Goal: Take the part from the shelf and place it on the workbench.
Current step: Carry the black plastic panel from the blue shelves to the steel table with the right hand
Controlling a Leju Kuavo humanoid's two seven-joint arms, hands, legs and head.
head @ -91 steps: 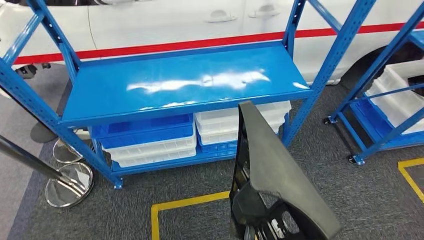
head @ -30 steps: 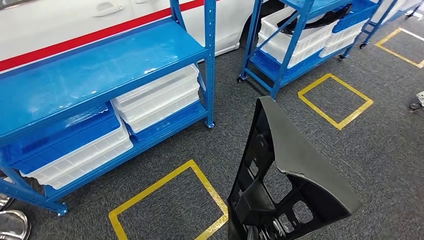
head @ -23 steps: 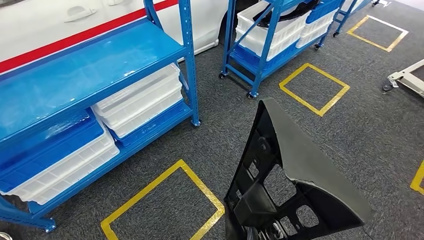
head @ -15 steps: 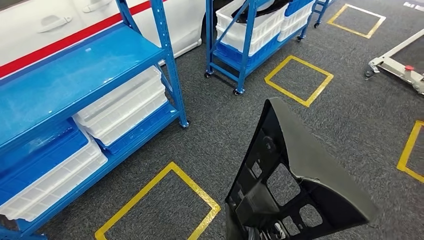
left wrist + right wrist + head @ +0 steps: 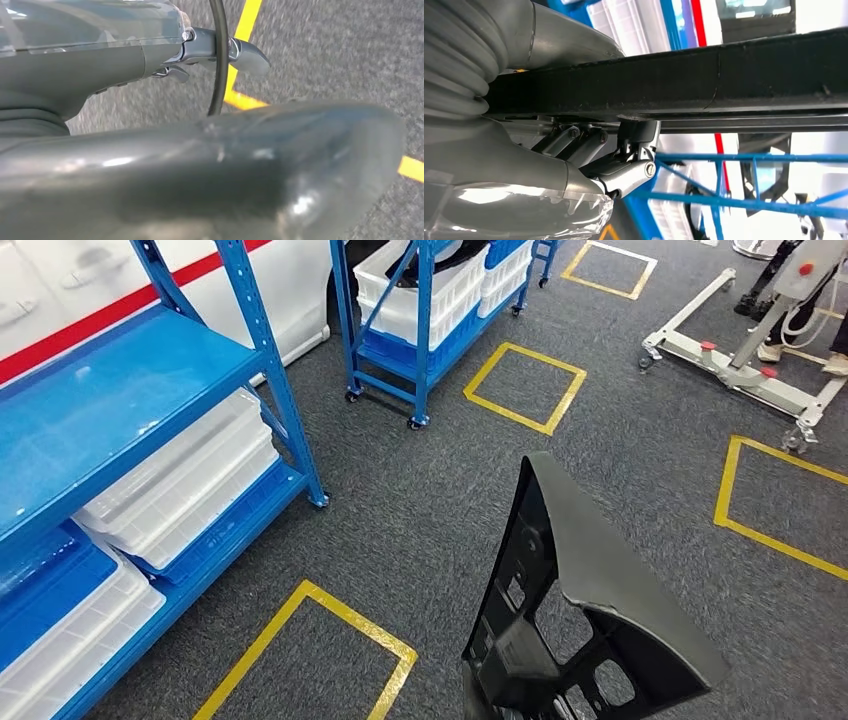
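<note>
- The part stands upright low in the head view, right of centre, over the floor.
- The shelf lies to the left; trays sit stacked on its lower level.
- A vehicle stands behind the shelf.
- A second rack stands further back, right of the shelf, with bins in it.
- Taped floor squares lie about: one before the shelf, one just before the second rack, one at the right.
- A wheeled frame stands at the far right, behind that last square.
- In the right wrist view, the right hand grips the part's edge.
</note>
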